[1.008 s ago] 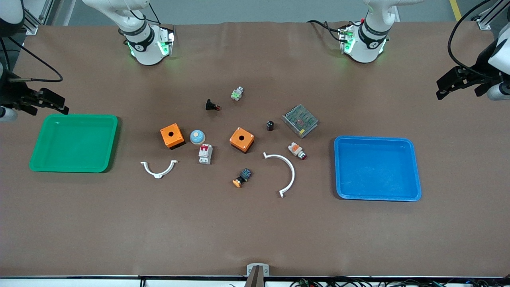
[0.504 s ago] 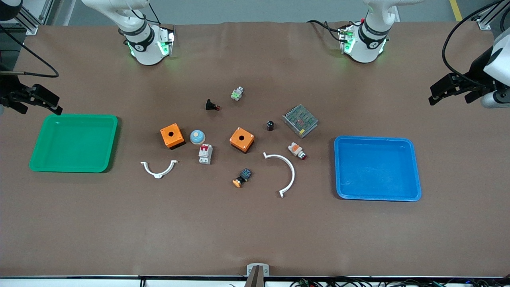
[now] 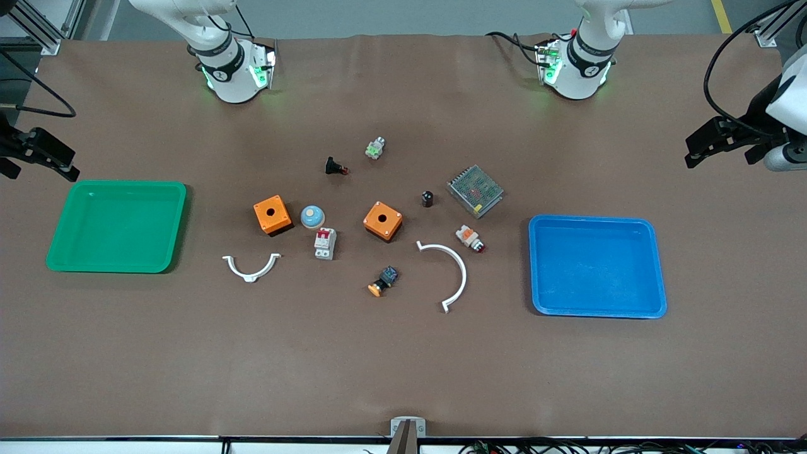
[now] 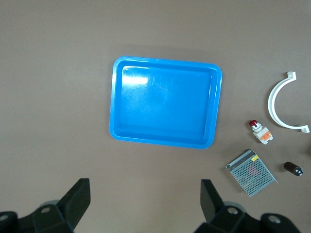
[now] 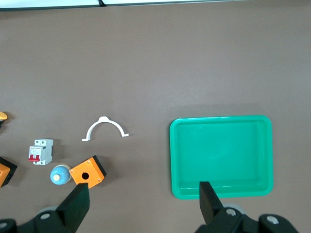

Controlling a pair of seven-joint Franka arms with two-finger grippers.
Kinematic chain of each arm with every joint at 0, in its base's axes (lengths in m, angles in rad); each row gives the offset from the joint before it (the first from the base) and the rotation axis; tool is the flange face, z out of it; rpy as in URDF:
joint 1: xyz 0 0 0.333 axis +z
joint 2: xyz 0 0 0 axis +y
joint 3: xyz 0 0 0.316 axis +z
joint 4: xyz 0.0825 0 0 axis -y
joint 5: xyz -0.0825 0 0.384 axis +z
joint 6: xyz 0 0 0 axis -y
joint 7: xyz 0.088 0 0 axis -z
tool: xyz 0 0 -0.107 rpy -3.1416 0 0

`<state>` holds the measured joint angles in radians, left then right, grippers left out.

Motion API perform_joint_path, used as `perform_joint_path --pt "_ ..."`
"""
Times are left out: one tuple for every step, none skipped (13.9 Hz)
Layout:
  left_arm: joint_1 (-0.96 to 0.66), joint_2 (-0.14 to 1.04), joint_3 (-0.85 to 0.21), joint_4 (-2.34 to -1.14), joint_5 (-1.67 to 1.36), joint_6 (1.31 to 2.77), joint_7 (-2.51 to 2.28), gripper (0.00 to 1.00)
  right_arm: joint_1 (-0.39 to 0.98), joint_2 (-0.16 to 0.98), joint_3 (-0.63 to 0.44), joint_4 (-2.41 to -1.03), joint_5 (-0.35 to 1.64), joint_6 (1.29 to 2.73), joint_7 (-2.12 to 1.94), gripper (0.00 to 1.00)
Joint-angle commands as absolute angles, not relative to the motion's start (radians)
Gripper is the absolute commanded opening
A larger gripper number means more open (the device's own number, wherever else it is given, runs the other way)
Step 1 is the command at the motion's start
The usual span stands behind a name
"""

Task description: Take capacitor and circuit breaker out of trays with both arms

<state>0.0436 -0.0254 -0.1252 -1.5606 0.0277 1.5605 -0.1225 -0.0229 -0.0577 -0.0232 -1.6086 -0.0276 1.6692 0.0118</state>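
1. Task parts already out of the trays: capacitor [image 3: 427, 198] standing on the bare table near the middle, beside the metal mesh box [image 3: 475, 190]; circuit breaker [image 3: 325, 243] lying flat, nearer the front camera than the blue dome [image 3: 312, 216] and between the two orange boxes [image 3: 272, 215].
2. Green tray [image 3: 117, 226] at the right arm's end of the table, blue tray [image 3: 597, 266] at the left arm's end; both empty, so judged as nothing left to lift out.
3. Left gripper [image 4: 145, 199] raised high over the bare table at the left arm's end, above the blue tray's edge farthest from the front camera; fingers [image 4: 77, 198] spread wide, holding nothing.
4. Right gripper [image 5: 144, 203] likewise up over the table by the green tray; fingers [image 5: 78, 204] released wide, empty.
5. Likely reason for the high, outboard pose: a clear look down at each tray and at the loose parts, with nothing to knock.
6. Other loose pieces scattered mid-table: two white curved clips [image 3: 251, 267], a white-and-orange push-button [image 3: 470, 238], a black push-button [image 3: 335, 167], a small green-topped part [image 3: 375, 148] and an orange-capped button [image 3: 383, 280]. Exact type of the smallest ones hard to tell from this height.
7. Both parts well apart from either tray, probably set centrally to keep the trays free.
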Motion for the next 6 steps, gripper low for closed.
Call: perform_joint_path --pt "0.044 -0.009 -0.124 -1.534 0.048 1.529 -0.110 1.00 -0.025 -0.037 -0.018 -1.577 -0.051 1.652 0.037 1.00" --pt "0.044 -0.011 -0.124 -1.534 0.048 1.529 -0.110 1.00 -0.026 -0.037 -0.020 -1.577 -0.049 1.654 0.038 1.00" --pt "0.044 -0.011 -0.124 -1.534 0.048 1.528 -0.110 1.00 -0.028 -0.037 -0.020 -1.577 -0.049 1.657 0.038 1.00" --pt "0.046 -0.011 -0.124 -1.534 0.048 1.520 -0.110 1.00 -0.029 -0.037 -0.020 -1.577 -0.043 1.661 0.038 1.00" --pt "0.048 -0.012 -0.124 -1.534 0.048 1.514 -0.109 1.00 -0.031 -0.035 -0.020 -1.577 -0.038 1.663 0.038 1.00" --pt "0.049 -0.012 -0.123 -1.534 0.046 1.514 -0.107 1.00 -0.031 -0.025 -0.020 -1.568 -0.040 1.663 0.038 1.00"
